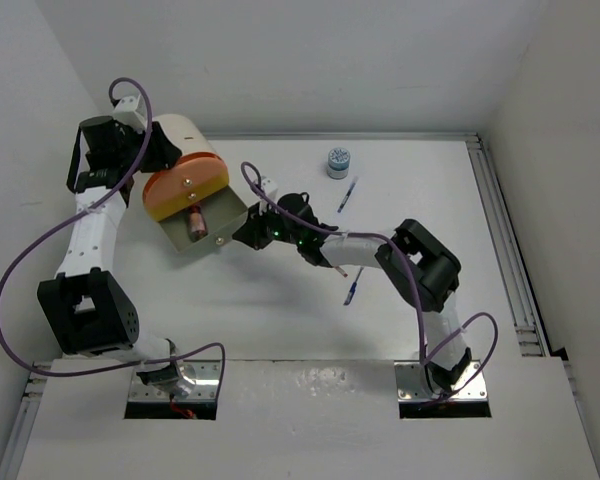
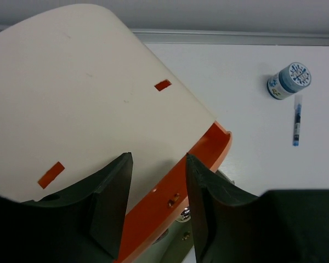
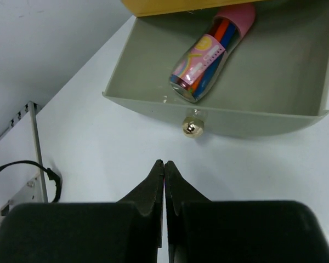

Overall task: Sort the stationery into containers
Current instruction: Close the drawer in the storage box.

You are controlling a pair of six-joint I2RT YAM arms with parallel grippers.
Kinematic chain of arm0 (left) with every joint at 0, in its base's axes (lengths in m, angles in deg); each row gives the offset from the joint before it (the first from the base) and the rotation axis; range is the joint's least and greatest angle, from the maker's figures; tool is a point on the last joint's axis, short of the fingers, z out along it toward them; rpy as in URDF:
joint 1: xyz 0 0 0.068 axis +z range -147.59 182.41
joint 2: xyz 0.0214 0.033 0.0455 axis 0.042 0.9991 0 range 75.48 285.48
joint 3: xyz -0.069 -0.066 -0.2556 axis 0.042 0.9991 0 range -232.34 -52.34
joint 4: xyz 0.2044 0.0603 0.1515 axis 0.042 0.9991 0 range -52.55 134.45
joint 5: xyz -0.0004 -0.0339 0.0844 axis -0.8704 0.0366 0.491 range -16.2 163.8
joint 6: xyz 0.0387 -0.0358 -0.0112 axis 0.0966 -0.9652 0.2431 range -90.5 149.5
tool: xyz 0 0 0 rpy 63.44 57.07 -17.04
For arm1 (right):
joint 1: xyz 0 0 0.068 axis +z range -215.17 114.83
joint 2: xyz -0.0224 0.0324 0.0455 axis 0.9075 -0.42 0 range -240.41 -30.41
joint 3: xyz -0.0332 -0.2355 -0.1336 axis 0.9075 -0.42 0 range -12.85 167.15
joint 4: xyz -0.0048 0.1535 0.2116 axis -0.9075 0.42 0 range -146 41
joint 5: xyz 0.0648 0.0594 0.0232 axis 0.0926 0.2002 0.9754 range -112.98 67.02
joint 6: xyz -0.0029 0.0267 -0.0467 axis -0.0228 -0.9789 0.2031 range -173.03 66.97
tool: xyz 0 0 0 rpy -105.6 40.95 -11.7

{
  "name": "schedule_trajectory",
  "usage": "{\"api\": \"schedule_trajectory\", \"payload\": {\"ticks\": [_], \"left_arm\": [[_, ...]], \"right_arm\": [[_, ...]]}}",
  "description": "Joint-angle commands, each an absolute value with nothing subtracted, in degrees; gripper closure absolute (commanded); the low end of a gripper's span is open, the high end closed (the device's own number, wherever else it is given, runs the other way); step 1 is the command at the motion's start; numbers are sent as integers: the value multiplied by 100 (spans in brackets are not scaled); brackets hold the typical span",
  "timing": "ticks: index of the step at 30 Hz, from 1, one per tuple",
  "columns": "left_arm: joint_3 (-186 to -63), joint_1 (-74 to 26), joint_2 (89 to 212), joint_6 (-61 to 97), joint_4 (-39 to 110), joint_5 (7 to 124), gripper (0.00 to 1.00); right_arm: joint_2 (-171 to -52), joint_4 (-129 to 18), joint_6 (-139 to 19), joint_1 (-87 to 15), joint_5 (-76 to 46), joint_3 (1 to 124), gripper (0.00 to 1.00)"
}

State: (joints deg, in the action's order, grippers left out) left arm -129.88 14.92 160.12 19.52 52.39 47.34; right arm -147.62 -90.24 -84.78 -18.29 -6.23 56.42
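Observation:
The cream-white cylindrical container (image 1: 187, 136) lies on its side at the back left, orange face (image 1: 185, 188) forward, with a grey drawer (image 1: 220, 210) pulled out beneath it. My left gripper (image 1: 152, 152) straddles its orange rim (image 2: 208, 148) from the left, fingers on either side (image 2: 156, 159). My right gripper (image 3: 164, 163) is shut and empty, just short of the drawer's brass knob (image 3: 191, 126). The blue-and-white tub (image 1: 338, 161) stands at the back. One blue pen (image 1: 347, 195) lies beside it, another (image 1: 352, 288) and a red pen (image 1: 337, 268) near my right arm.
A clear tube of coloured pens with a pink cap (image 3: 211, 52) lies inside the drawer (image 3: 219, 118). The tub (image 2: 289, 80) and a blue pen (image 2: 296, 120) show in the left wrist view. White walls enclose the table; a metal rail (image 1: 505, 250) runs along the right.

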Motion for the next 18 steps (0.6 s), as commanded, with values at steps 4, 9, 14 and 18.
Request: {"api": "schedule_trajectory", "payload": {"ticks": [4,9,14,18], "left_arm": [[-13660,1576,16090,2185,5308,4998,50],[-14234,1910,16662,2097,5828,4261,46],[-14305,2095,16777,2167,6162,4075,45],[-14270,2227,16768,2299,6399,3943,44]], "right_arm": [[-14968,-9749,-8845,-1823,-778,5606,100],[-14977,-9793,-8880,-1815,-778,5465,100],[-14994,-9758,-8889,-1823,-839,5403,100],[-15055,-9740,-8906,-1815,-866,5430,100]]}}
